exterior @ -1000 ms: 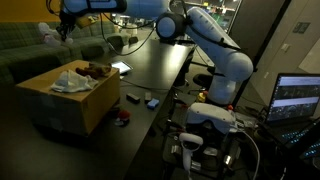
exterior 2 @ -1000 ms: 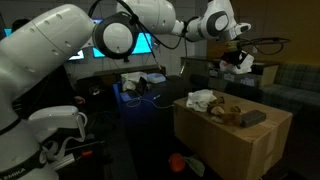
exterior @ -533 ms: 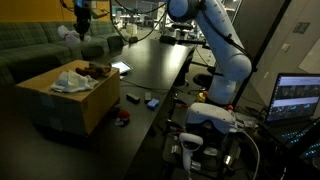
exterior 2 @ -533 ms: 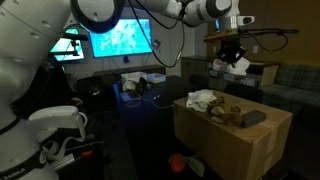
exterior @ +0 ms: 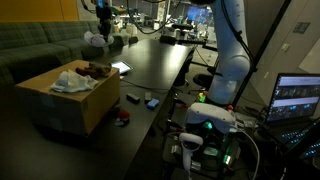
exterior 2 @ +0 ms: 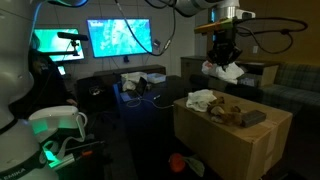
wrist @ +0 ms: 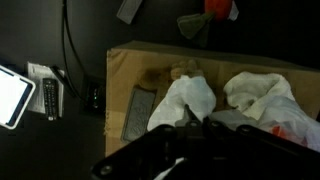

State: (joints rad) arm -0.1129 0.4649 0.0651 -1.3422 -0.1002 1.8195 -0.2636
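Note:
My gripper [exterior 2: 226, 52] hangs high above the closed cardboard box [exterior 2: 232, 140], shut on a crumpled white cloth [exterior 2: 224, 70] that dangles under it. In an exterior view the gripper [exterior: 99, 24] and its cloth [exterior: 94, 40] are above the box [exterior: 65, 100]. The wrist view looks down past the gripper [wrist: 198, 116] and the held cloth [wrist: 183, 97] onto the box [wrist: 120, 75]. On top lie another white cloth [wrist: 262, 92], a brown item [wrist: 170, 72] and a flat grey item [wrist: 138, 112].
A long black table [exterior: 155, 60] runs beside the box, with a tablet [exterior: 120, 67] and small items on it. A red object [exterior: 122, 117] lies on the table by the box. A green couch [exterior: 30, 50] stands behind, a lit screen [exterior 2: 120, 38] at the back.
The arm has swung across, carrying the white cloth from the couch side toward the space above the box. The gripper stayed shut on it.

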